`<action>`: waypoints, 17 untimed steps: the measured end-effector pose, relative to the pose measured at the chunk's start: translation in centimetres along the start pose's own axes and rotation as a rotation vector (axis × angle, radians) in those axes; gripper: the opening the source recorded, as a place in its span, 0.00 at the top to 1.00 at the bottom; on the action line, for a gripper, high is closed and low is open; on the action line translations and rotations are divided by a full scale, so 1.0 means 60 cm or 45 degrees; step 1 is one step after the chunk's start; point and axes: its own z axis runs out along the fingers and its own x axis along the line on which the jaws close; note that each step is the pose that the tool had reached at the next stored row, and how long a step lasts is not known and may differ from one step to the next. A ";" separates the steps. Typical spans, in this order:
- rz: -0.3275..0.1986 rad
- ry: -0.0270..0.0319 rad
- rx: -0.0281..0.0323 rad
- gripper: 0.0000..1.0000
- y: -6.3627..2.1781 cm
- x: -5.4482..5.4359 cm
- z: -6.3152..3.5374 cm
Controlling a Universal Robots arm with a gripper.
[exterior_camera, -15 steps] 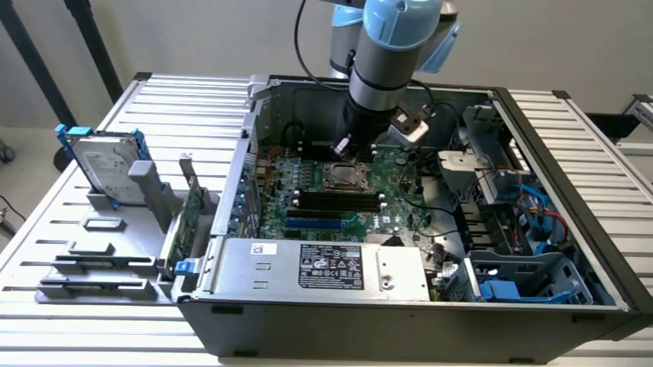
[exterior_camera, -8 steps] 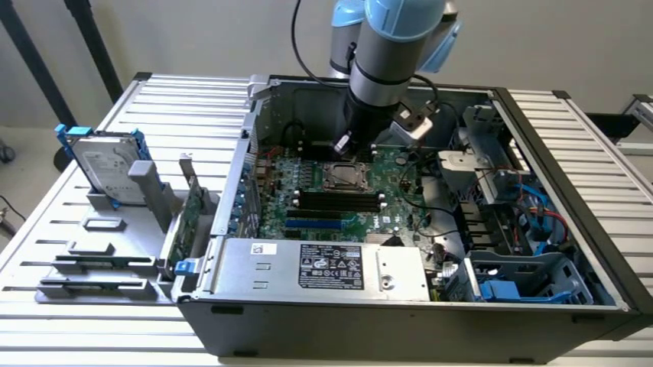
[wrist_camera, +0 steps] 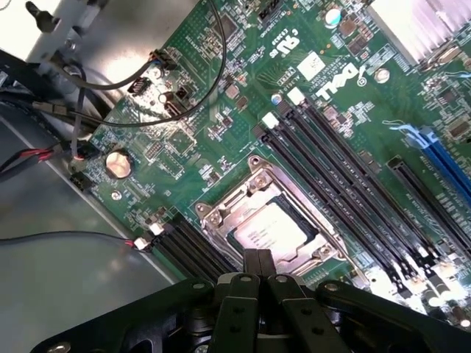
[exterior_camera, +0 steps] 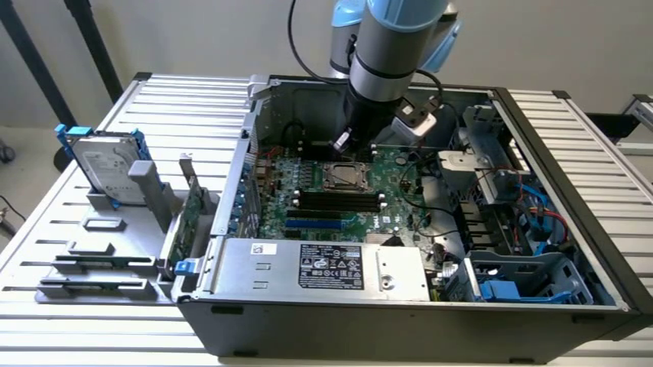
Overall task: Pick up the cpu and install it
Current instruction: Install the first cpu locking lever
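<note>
Grey steel makes up the biggest thing before me: the open computer case [exterior_camera: 571,229], lying on its side on a slatted metal table [exterior_camera: 61,252]. Inside it, the green motherboard [exterior_camera: 393,210] covers most of the floor, with the big silver power supply box [exterior_camera: 321,267] and its black label along the near edge in the exterior view. Outside the case, towards the exterior view's left, a silver hard drive [exterior_camera: 102,164] with blue rails stands upright in a grey holder.

On the board, black memory slots [wrist_camera: 338,173] run alongside the metal socket frame [wrist_camera: 254,187]. The cpu [wrist_camera: 271,229] lies flat inside that frame, its dull silver top facing up and askew in the opening. It looks askew rather than seated, so I judge the placing part of the job not yet to be done.

My gripper [wrist_camera: 257,259] hangs just above the near edge of the socket, fingers pressed together with nothing between them. I am carrying nothing; the chip is in the socket, apart from my fingertips.

What remains is harder to judge. I cannot make out from here whether the frame's load plate is folded over the chip or whether its retaining lever is latched. Either way, the install is not yet complete.
</note>
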 end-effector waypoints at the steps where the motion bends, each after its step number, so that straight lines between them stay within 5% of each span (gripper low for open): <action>1: 0.000 -0.0002 0.0001 0.89 0.000 -0.001 -0.003; 17: 0.000 -0.0007 0.0009 0.89 0.010 -0.026 -0.036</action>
